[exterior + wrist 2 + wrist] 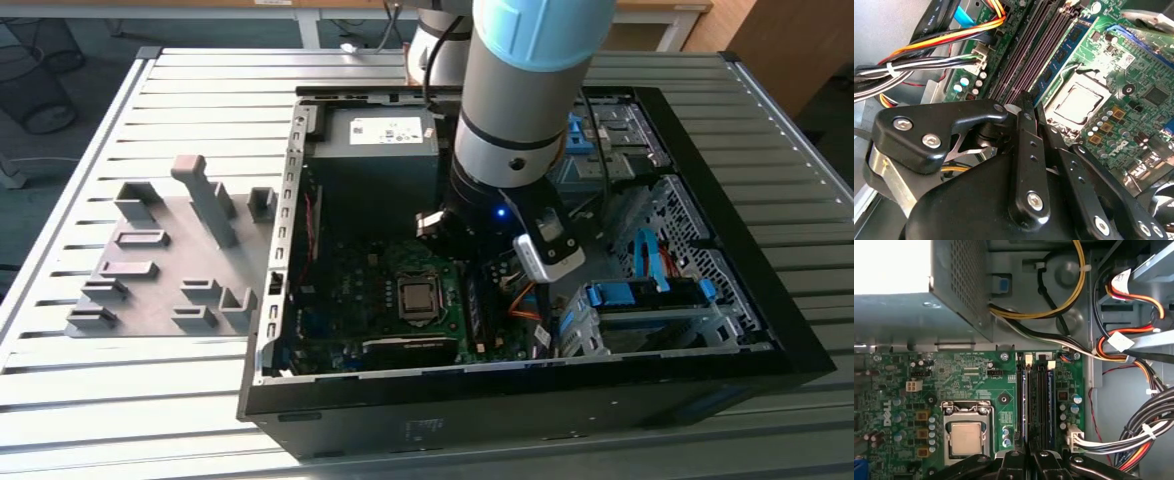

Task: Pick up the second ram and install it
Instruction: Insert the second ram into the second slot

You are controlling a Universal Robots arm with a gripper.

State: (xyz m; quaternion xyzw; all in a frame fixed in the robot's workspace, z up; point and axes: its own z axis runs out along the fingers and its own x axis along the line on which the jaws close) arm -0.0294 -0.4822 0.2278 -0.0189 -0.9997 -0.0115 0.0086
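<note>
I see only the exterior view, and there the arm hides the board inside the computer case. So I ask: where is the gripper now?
Observer: In both wrist views the gripper hangs over the memory slots, beside the processor.
Operator: Is any stick already in a slot?
Observer: Yes. In the second wrist view one memory stick stands in the slot nearest the processor.
Operator: Is something close to the slots on the other side?
Observer: In the first wrist view a white plug with black and white cables sits on the board there, away from the processor.
</note>
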